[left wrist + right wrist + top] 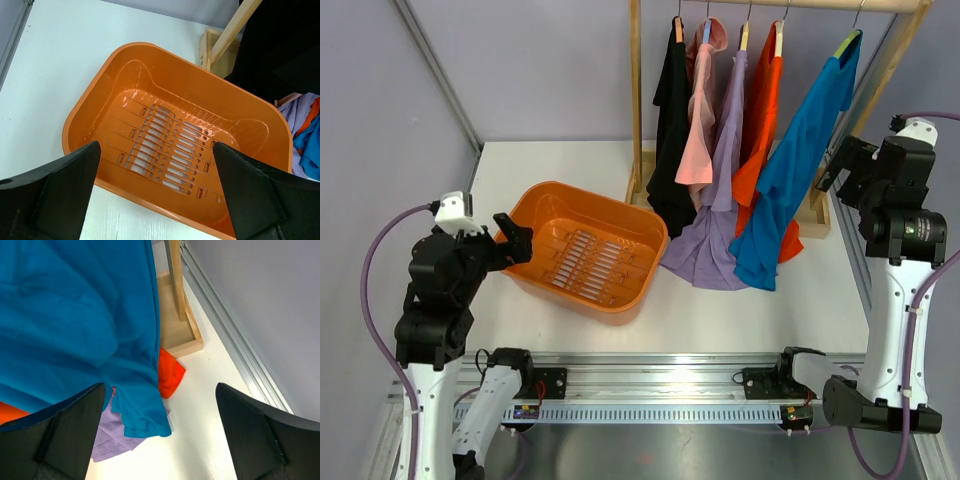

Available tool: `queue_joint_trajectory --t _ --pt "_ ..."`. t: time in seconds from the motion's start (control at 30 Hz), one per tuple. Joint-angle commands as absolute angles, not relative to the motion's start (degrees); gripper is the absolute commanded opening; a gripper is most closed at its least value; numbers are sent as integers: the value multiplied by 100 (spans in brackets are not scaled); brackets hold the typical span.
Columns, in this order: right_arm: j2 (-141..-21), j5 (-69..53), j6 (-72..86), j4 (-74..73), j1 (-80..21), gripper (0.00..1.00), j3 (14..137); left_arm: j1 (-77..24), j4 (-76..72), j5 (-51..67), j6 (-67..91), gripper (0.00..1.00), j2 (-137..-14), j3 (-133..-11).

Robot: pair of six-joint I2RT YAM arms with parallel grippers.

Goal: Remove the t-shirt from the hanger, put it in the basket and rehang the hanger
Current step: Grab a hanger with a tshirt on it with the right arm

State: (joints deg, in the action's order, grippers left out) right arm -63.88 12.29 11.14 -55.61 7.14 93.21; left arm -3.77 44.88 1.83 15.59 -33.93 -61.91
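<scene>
Left pincer (157, 192), mine, gapes empty by the orange basket (125, 65) near the bench's (740, 310) left edge; my right pincer (160, 432), equally wide and empty, sits just beside the blue t-shirt (75, 315), hanging on its hanger (847, 42) toward the far right corner.

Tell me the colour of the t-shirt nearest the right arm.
Blue t-shirt; clearest in the right wrist view.

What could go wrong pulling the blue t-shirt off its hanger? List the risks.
1. The blue t-shirt overlaps the orange t-shirt and lavender t-shirt; a pull by the open right gripper could drag them along.
2. It hangs skewed on its hanger; tugging may unhook the hanger from the wooden rail.
</scene>
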Motion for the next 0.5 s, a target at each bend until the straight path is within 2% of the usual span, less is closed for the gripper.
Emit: queue_joint_trajectory --t 0.0,0.1,0.13,0.23,0.37,0.47 --pt "-6338 890 819 -5608 703 100 9764 -352 4210 430 1696 99 -3454 -6573" --pt "-6049 -584 46 -5310 703 99 9713 -352 4306 492 1705 99 -3454 -6688" --pt "-5951 -1624 -687 -5256 703 99 9668 -352 4333 483 1705 99 -3445 -6697" --pt "-5678 -2870 -1457 -5177 703 99 9633 -352 4394 475 1696 99 -3410 -6732" --pt "-6002 -2831 -1722 -5588 703 100 10491 -352 4395 475 1722 99 -3384 -6741" --pt "-6739 -2286 -1214 -5984 703 99 12002 -352 4290 554 1758 99 -3436 -6732"
